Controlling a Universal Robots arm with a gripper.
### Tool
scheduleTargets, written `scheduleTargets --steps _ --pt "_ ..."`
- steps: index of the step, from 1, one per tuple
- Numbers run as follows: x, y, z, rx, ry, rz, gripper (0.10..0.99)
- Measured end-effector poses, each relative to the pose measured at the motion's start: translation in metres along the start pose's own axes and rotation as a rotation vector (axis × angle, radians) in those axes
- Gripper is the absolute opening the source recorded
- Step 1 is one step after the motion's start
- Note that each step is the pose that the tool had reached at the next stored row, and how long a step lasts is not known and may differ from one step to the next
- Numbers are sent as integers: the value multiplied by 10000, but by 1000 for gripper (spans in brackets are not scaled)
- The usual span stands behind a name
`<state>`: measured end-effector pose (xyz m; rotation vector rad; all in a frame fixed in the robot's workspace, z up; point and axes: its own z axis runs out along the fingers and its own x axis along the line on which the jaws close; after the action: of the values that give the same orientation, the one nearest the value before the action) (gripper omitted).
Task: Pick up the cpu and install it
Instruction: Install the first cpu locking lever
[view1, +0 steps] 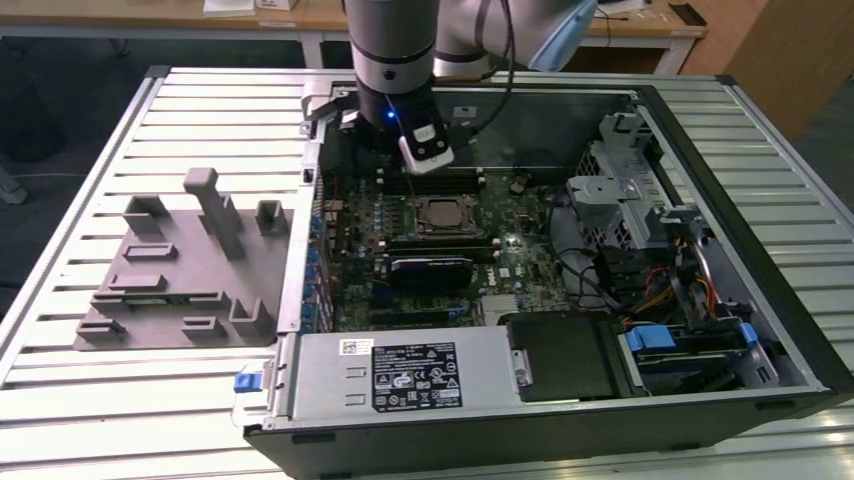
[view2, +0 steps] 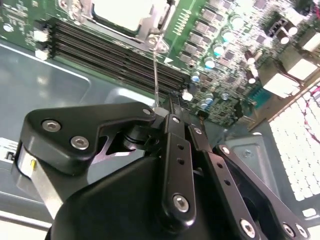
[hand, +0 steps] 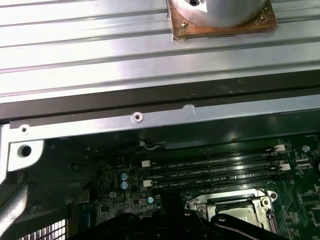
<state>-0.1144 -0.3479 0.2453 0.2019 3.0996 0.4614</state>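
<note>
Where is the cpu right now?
In the exterior view the cpu sits in the motherboard socket mid-case, just below the gripper, between the memory slots.

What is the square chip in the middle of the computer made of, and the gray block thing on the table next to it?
The cpu looks like it has a pale, dull metal top, since it shines softly under the light. It sits in its socket on the green board. The gray block looks like matte plastic, perhaps printed: flat color, no shine. That one is a guess.
</note>
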Motion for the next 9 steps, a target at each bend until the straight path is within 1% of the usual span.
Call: scheduleTargets --steps 9 --pt "-230 26 16 -1 1 1 106"
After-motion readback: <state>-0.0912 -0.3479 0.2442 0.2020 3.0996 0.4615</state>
